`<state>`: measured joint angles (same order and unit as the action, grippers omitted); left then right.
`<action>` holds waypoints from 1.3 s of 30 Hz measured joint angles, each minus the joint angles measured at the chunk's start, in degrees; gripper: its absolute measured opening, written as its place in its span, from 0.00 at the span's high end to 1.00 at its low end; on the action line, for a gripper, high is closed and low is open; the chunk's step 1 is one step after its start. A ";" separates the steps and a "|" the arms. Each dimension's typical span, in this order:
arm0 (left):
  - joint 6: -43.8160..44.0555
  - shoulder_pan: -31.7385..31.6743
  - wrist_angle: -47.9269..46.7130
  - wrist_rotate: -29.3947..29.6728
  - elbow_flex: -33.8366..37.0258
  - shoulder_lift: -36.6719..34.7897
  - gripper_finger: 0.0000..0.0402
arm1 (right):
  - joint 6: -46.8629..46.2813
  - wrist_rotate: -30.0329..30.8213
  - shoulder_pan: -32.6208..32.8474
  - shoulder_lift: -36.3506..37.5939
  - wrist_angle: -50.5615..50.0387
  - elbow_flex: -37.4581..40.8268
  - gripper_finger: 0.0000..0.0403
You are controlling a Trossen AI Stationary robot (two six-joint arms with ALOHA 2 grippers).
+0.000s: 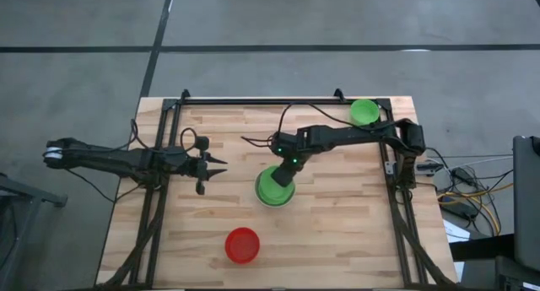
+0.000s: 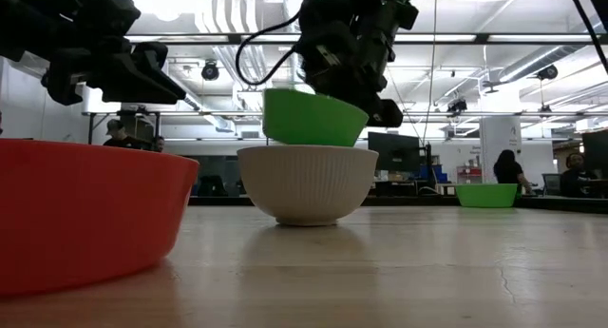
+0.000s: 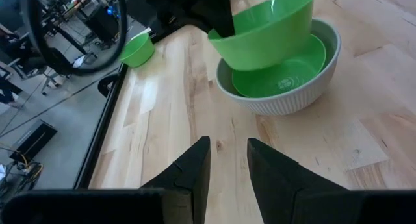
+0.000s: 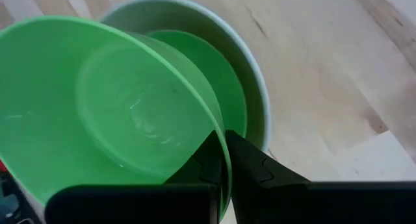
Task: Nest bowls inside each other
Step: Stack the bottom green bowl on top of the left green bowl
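High view: your right gripper [image 1: 291,169] pinched rim of green bowl [image 1: 274,185] over white ribbed bowl [image 1: 276,198]. Red bowl [image 1: 242,245] lay well apart from white bowl, third green bowl [image 1: 364,112] farther off.

Low view: held bowl tilted, just above white bowl.

Left wrist view: your left gripper [image 3: 228,160] stood narrowly parted, empty, near white bowl; second green bowl [image 3: 279,74] nested inside it.

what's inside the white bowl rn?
One green bowl sits nested in the white bowl. The right gripper holds a second green bowl tilted just above it. Anything beneath the nested bowl is covered.
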<state>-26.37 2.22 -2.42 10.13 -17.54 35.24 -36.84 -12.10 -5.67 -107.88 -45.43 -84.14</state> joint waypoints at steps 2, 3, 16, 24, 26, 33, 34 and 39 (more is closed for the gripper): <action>0.01 0.01 0.00 0.02 0.00 0.02 0.73 | 0.00 0.00 0.04 -0.13 -0.17 0.09 0.98; 0.01 0.00 0.01 0.01 0.00 0.04 0.73 | 0.00 -0.04 0.06 -0.22 0.03 0.07 0.98; 0.02 -0.01 0.00 0.02 -0.02 0.09 0.73 | 0.07 -1.39 0.24 -3.38 0.04 0.37 0.98; 0.00 0.01 -0.05 0.02 0.00 0.09 0.73 | 0.67 -4.85 0.24 -7.17 0.93 0.41 0.98; 0.00 0.00 -0.09 0.02 0.00 0.09 0.73 | 0.85 -5.11 0.24 -7.34 1.03 0.37 0.98; 0.00 -0.01 -0.15 0.02 0.00 0.09 0.73 | 1.10 -4.54 0.23 -7.00 1.09 0.37 0.98; 0.00 -0.01 -0.15 0.02 0.00 0.09 0.73 | 1.09 -4.50 0.17 -6.99 1.08 0.37 0.98; 0.01 0.01 -0.15 0.02 -0.01 0.09 0.73 | 1.09 -4.48 0.15 -6.97 1.05 0.37 0.98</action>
<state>-26.36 2.23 -2.57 10.15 -17.55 35.33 -35.75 -16.58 -5.52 -114.85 -44.38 -83.77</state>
